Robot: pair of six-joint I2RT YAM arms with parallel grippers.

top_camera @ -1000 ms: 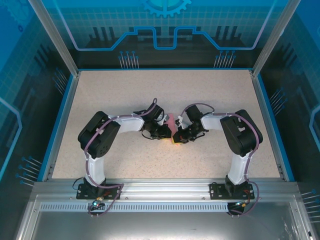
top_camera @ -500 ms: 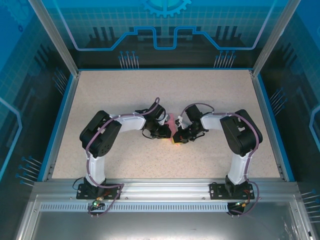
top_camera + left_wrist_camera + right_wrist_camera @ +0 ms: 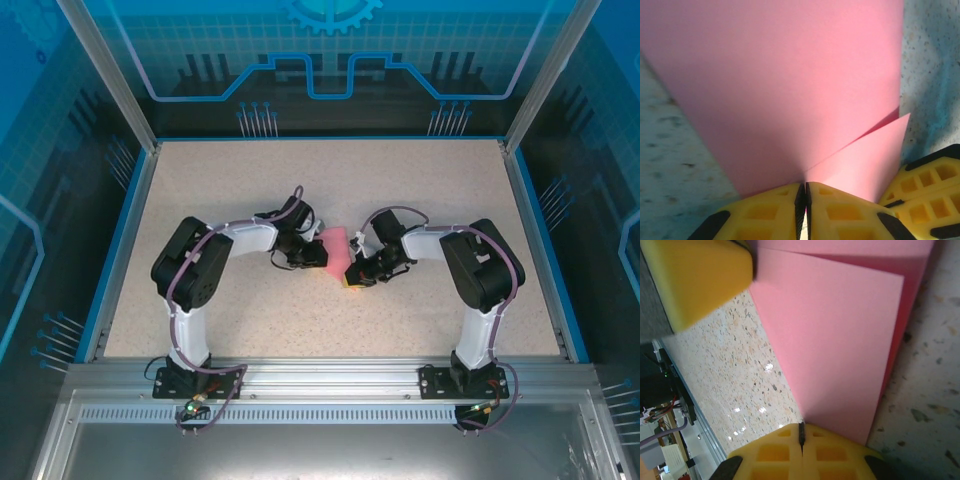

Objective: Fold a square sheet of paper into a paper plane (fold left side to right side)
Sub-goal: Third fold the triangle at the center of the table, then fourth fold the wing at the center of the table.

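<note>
at centre of speckled beige tabletop [image 3: 250,180], thin pink paper sheet [image 3: 335,246], 2 layers showing. left fingers [image 3: 772,212] slightly open at 1 edge, right fingers [image 3: 775,452] clamped on another. judgement: align edges squarely before creasing, avoid tugging apart.

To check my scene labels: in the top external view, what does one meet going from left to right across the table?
left arm → left gripper → square sheet of paper → right gripper → right arm
</note>
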